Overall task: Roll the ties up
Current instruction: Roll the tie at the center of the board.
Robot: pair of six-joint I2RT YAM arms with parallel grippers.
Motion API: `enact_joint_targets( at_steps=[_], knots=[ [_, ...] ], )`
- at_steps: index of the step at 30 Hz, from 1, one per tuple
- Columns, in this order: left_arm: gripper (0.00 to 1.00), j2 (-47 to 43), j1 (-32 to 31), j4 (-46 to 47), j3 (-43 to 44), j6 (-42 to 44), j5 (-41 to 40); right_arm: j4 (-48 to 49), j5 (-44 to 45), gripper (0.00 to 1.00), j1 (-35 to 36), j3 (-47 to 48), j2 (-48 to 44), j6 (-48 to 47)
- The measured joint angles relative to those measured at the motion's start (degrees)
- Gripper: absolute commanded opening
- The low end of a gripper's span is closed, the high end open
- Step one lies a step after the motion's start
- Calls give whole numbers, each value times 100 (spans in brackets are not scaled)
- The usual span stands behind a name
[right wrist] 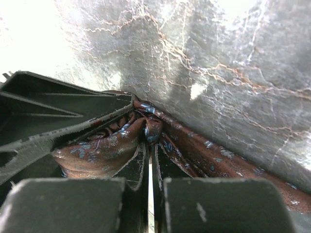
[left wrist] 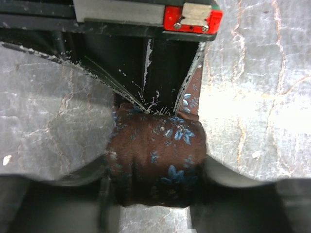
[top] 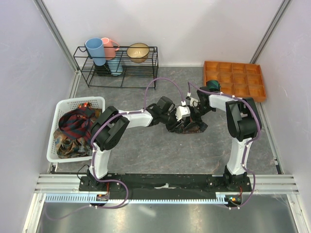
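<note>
- A white basket [top: 63, 103] sits far left of the maroon tie [left wrist: 155, 160], well apart from it. It holds a heap of ties [top: 73, 128] in red-navy plaid and gold-brown.
- A wire rack [top: 116, 68] stands beyond the maroon tie and to its left, against the back wall. It carries a blue cup [top: 95, 50], a pink cup [top: 109, 47] and a bowl [top: 138, 51].
- The left arm [top: 111, 132] rises from its base, folds at the elbow and stretches its forearm rightward across the table [top: 146, 160] to the maroon tie. The wrist is bent down over it.
- The left gripper [left wrist: 155, 194] straddles the maroon tie. One finger presses each flank, and the roll narrows between them, so it is grasping the roll.
- The maroon tie lies mid-table between the two grippers, wound into a short fat roll. It is brown-maroon cloth with small blue flowers. A loose tail runs off along the table beside the roll.
- The right gripper [right wrist: 148, 141] meets the maroon tie from the side opposite the left gripper. Its jaws are clenched to a thin slit, and the coiled cloth at the roll's centre is pinched at their tips.
- The right arm [top: 241, 121] stands right of the maroon tie, its upper link upright and its forearm reaching back leftward and down to the roll.
- An orange tray [top: 233, 62] of square compartments lies beyond the maroon tie and to its right.
</note>
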Motion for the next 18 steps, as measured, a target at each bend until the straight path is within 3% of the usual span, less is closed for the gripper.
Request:
enact_joint_targets(
  at_steps=[4,6,14,18],
  knots=[
    [14,-37,-33,-177,37,111,-181,-2,-72,23,4,28,20,-11],
    [11,-85,-57,-308,42,203,-289,-7,-144,33,-13,28,17,-44],
    [10,-199,-140,-883,153,669,-697,-334,-793,58,-566,-15,-184,-369],
    [10,-199,-170,-1143,275,776,-846,-382,-1237,59,-726,-205,-501,-402]
  ],
)
